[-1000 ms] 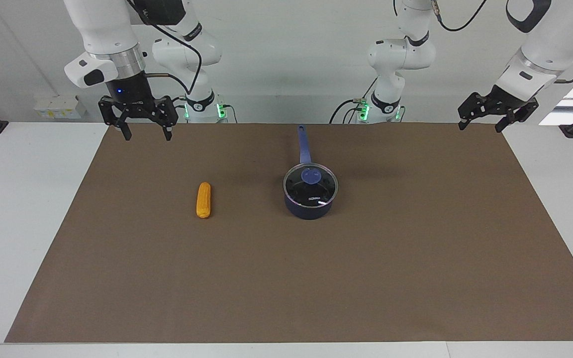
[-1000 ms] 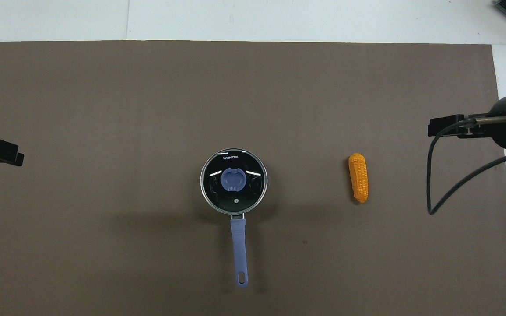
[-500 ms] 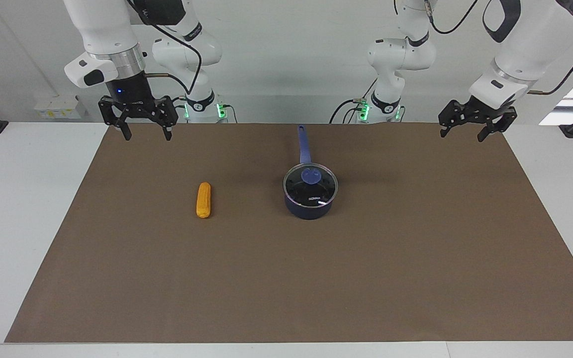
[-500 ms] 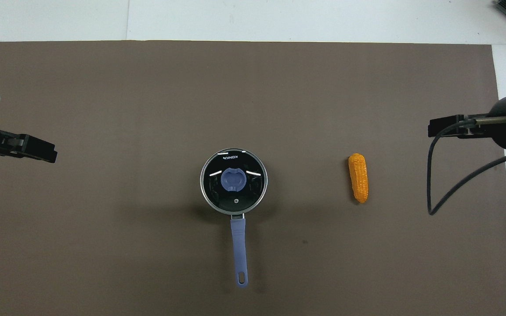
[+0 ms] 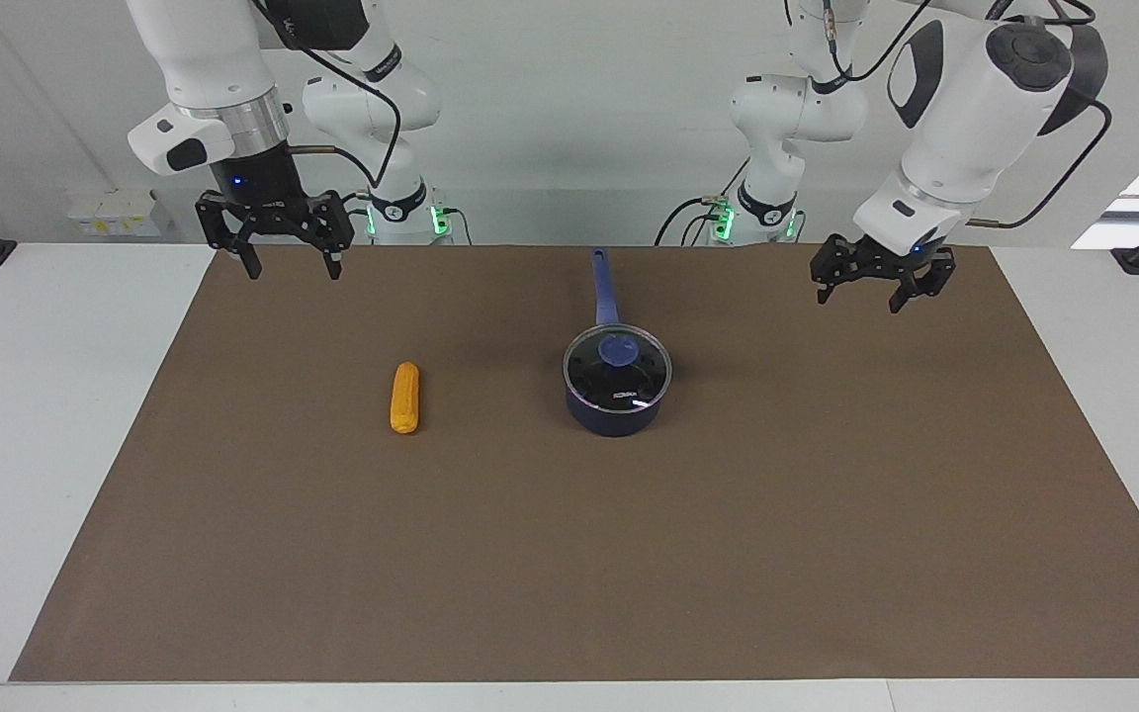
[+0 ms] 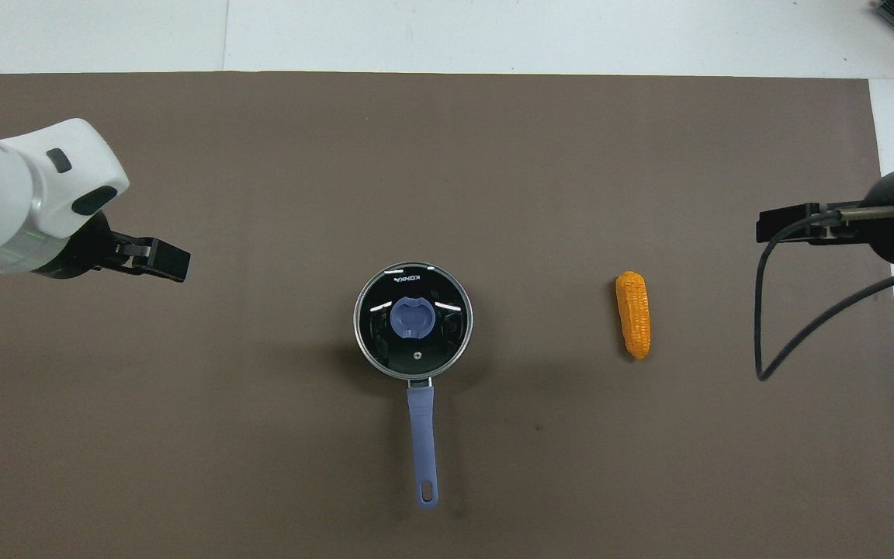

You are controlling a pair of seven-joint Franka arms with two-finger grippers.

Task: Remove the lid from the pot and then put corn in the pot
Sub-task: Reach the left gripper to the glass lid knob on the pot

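Sitting lidded, pot [image 5: 617, 405] has corn [image 5: 405, 398] beside it on mat [image 5: 827, 514].

A: Where's the left gripper [image 5: 870, 288]?
B: In the air over the tabletop [image 5: 569, 593] mat, toward the left arm's end, wrist vertical, fingers [image 5: 826, 286] spread and pointing down.
A: And the right gripper [image 5: 292, 262]?
B: It waits over the mat's right side, at the right arm's end, wrist vertical, fingers [image 5: 253, 263] wide apart, holding nothing.
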